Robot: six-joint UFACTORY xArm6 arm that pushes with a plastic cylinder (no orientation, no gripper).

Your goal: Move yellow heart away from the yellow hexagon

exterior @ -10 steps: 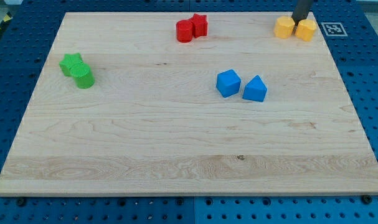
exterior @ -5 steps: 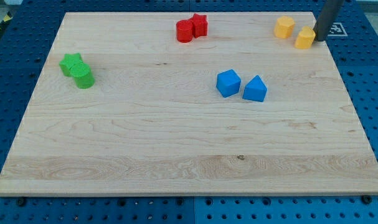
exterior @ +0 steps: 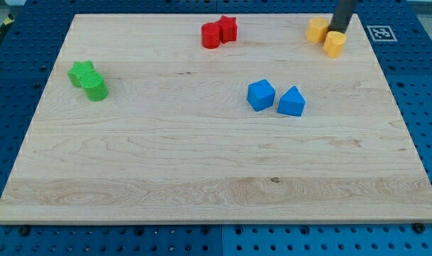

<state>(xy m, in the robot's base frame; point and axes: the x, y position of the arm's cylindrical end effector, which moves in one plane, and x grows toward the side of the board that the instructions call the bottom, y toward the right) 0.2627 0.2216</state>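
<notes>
Near yellow pair: my tip; blue blocks apart.

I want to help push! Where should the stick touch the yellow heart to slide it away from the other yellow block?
No jaws here, so I would push rather than grip. My tip sits at the view's top edge of the yellow heart, just right of the yellow hexagon. Pressing the heart's upper-left side, the one facing the hexagon, should probably slide it toward the view's bottom right, widening the gap.

Yellow blocks at the view's top right.
I see the yellow heart lying just right of and below the yellow hexagon.
</notes>
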